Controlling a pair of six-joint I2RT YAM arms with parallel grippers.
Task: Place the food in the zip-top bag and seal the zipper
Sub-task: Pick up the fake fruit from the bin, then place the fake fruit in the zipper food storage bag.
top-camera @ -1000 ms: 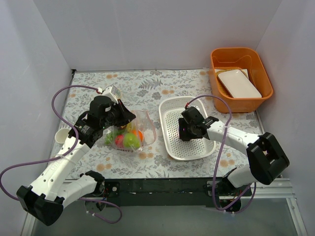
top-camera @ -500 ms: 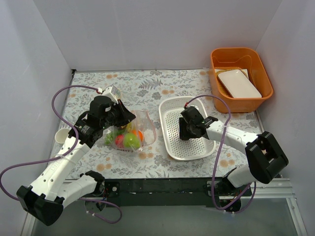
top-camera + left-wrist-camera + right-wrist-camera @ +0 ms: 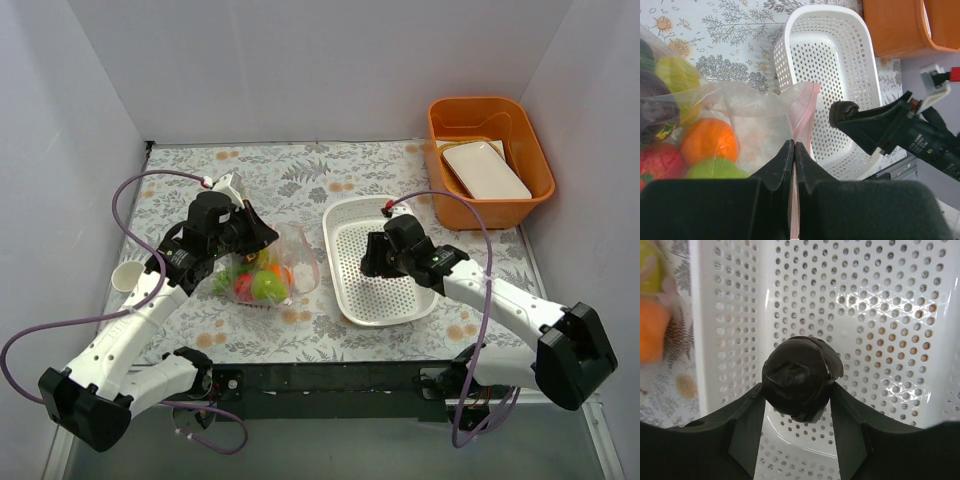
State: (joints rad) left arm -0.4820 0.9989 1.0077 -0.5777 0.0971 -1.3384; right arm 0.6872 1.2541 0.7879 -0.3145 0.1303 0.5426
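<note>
Loading step: the right gripper (image 3: 796, 390) grasped a dark fruit (image 3: 795, 371) between its fingers over the white basket (image 3: 715, 315), while the left gripper (image 3: 793, 146), clenched on the zipper (image 3: 805, 112), held the mouth of the zip-top bag (image 3: 752, 127), to which that fruit apparently needed carrying next.

Black left gripper (image 3: 793, 146) pinches the pale pink zipper strip (image 3: 805, 112) of the clear crinkly bag (image 3: 752, 125), just beside the white perforated plastic basket (image 3: 826, 47).

Bright, even light; soft shadows
</note>
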